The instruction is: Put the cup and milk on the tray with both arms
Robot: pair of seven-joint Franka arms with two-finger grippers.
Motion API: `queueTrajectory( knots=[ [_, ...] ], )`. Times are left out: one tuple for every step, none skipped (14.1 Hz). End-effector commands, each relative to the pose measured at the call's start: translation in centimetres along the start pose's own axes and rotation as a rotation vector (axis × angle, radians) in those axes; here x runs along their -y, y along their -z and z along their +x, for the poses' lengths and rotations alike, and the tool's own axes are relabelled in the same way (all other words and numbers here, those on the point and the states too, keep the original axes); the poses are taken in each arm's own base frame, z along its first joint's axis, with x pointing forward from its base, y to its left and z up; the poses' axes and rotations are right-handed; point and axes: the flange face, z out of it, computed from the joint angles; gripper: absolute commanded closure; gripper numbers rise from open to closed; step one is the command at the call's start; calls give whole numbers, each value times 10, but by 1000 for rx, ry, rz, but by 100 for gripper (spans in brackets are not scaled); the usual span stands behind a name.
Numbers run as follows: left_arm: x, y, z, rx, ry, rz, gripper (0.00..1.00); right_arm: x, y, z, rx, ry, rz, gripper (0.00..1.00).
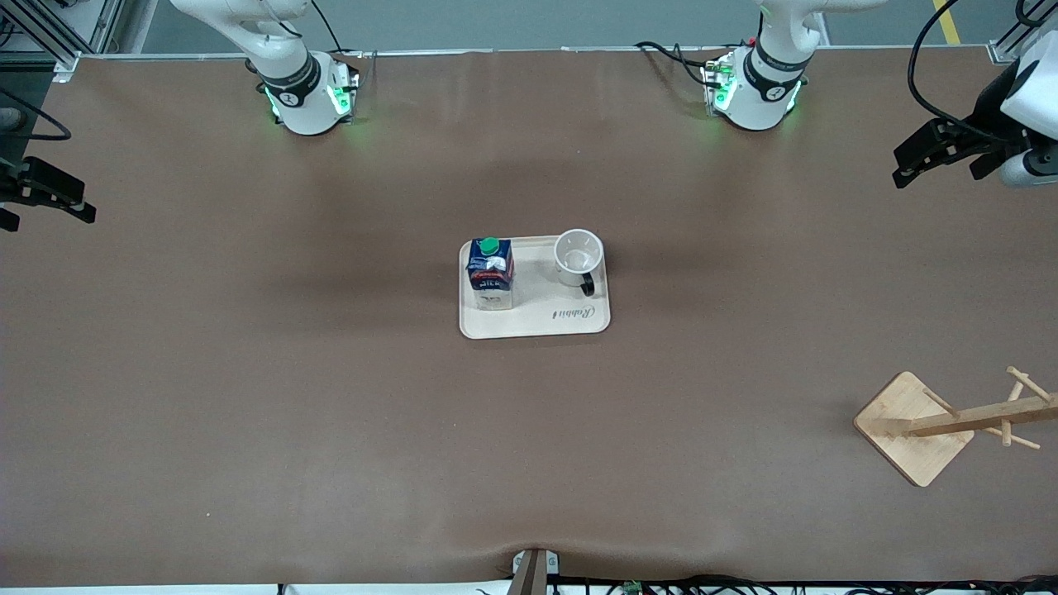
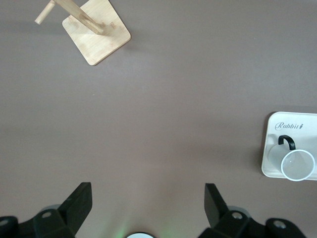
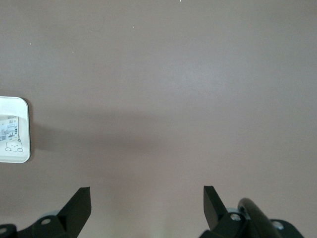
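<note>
The cream tray [image 1: 535,321] lies in the middle of the table. The milk [image 1: 490,268], a dark blue carton with a green cap, stands upright on the tray at the end toward the right arm. The white cup [image 1: 577,256] with its black handle stands upright on the tray's other end. My left gripper [image 1: 938,165] hangs open and empty over the table's left-arm end; its wrist view shows the left gripper [image 2: 147,198], the cup [image 2: 298,165] and the tray [image 2: 292,121]. My right gripper [image 1: 45,211] is open and empty at the right arm's end; past the right gripper [image 3: 147,198] a tray corner [image 3: 22,151] shows.
A wooden stand with pegs [image 1: 913,430] stands upright near the left arm's end, nearer to the front camera than the tray; its square base [image 2: 96,32] shows in the left wrist view. Brown table surface surrounds the tray.
</note>
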Motion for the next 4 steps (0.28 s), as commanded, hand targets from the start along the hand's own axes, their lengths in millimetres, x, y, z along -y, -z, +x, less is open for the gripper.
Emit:
queueTrajectory(
  knots=[
    [-1, 7, 0, 8, -11, 12, 0, 2, 5, -4, 4, 10, -13, 0],
    [-1, 7, 0, 8, -11, 12, 0, 2, 5, -4, 4, 10, -13, 0],
    [-1, 6, 0, 13, -11, 13, 0, 2, 5, -4, 4, 10, -13, 0],
    [-1, 6, -1, 13, -10, 13, 0, 2, 5, -4, 4, 10, -13, 0]
  ],
)
